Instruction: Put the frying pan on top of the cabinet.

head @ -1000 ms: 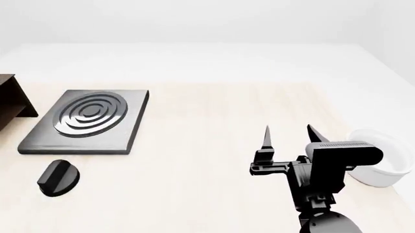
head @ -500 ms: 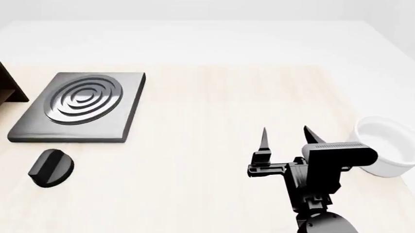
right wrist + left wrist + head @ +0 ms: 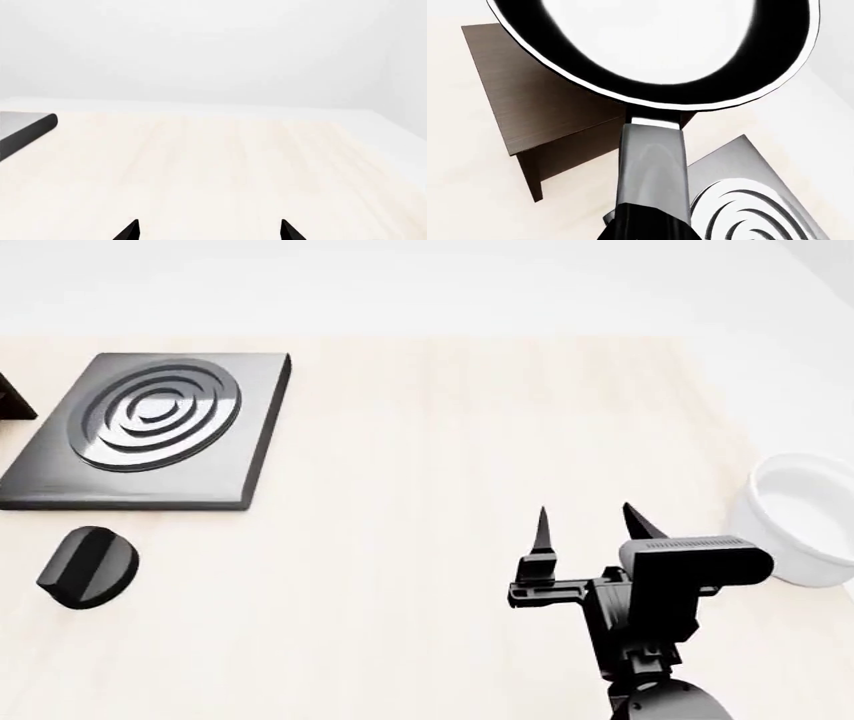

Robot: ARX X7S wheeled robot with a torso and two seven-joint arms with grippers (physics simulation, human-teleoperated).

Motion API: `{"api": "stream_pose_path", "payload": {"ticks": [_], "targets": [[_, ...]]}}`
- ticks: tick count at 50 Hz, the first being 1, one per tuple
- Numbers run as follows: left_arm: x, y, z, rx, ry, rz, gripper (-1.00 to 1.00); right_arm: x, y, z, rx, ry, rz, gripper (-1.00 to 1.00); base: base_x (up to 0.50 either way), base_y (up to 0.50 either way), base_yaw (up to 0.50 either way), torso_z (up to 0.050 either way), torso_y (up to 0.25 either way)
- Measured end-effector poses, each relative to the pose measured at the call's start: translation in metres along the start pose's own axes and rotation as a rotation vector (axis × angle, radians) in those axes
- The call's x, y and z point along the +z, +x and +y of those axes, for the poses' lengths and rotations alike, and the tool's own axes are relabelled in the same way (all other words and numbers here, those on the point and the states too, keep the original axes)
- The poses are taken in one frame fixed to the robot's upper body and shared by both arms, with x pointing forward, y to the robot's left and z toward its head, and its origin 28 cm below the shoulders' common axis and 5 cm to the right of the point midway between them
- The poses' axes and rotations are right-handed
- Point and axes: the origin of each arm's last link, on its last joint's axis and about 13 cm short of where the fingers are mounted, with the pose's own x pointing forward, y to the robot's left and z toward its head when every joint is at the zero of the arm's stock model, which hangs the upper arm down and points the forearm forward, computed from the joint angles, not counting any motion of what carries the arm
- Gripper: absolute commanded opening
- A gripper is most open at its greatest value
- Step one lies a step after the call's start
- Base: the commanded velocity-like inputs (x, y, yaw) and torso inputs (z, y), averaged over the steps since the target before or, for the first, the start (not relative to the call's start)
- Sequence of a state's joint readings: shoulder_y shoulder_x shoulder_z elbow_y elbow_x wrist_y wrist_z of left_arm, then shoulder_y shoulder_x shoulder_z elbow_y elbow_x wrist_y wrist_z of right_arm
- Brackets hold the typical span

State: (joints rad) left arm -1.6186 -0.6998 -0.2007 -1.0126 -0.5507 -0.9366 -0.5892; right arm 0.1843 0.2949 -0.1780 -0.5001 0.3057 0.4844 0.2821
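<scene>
In the left wrist view the frying pan [image 3: 694, 92] fills the upper frame, black with a glossy white-reflecting inside, and its grey handle [image 3: 650, 165] runs down into my left gripper [image 3: 647, 227], which is shut on it. The pan hangs in the air over the dark brown cabinet [image 3: 540, 105], whose flat top and one open side show beneath it. In the head view only a corner of the cabinet [image 3: 11, 398] shows at the left edge, and the pan and left arm are out of view. My right gripper [image 3: 585, 525] is open and empty over the table; it also shows in the right wrist view [image 3: 209, 232].
A grey square stove plate [image 3: 147, 430] with concentric rings lies at the left, beside the cabinet; it also shows in the left wrist view [image 3: 747, 200]. A black round knob [image 3: 87, 565] lies in front of it. A white bowl [image 3: 801, 530] stands right of my right gripper.
The head view has shifted: the stove plate and knob slid up and left in it, and the cabinet has nearly left the frame. My right gripper stays open in place.
</scene>
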Motion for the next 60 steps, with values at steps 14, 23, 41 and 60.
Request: {"api": "stream_pose_path", "payload": {"ticks": [14, 23, 41, 60], "targets": [[0.007, -0.004, 0.0, -0.031, -0.07, -0.036, -1.0, -0.002, 0.0, 0.0, -0.001, 0.0, 0.005, 1.0, 0.0, 0.0, 0.0, 0.0, 0.0], [0.01, -0.005, 0.002, -0.015, -0.116, -0.058, -1.0, -0.001, -0.001, -0.001, -0.002, 0.0, 0.004, 1.0, 0.0, 0.0, 0.0, 0.0, 0.002], [0.01, -0.005, 0.005, 0.039, -0.136, -0.082, -1.0, -0.002, -0.001, -0.001, -0.002, 0.002, 0.004, 1.0, 0.0, 0.0, 0.0, 0.0, -0.16], [0.013, -0.006, 0.002, 0.036, -0.149, -0.102, 1.0, -0.003, -0.002, -0.001, -0.002, 0.004, 0.004, 1.0, 0.0, 0.0, 0.0, 0.0, 0.0]]}}
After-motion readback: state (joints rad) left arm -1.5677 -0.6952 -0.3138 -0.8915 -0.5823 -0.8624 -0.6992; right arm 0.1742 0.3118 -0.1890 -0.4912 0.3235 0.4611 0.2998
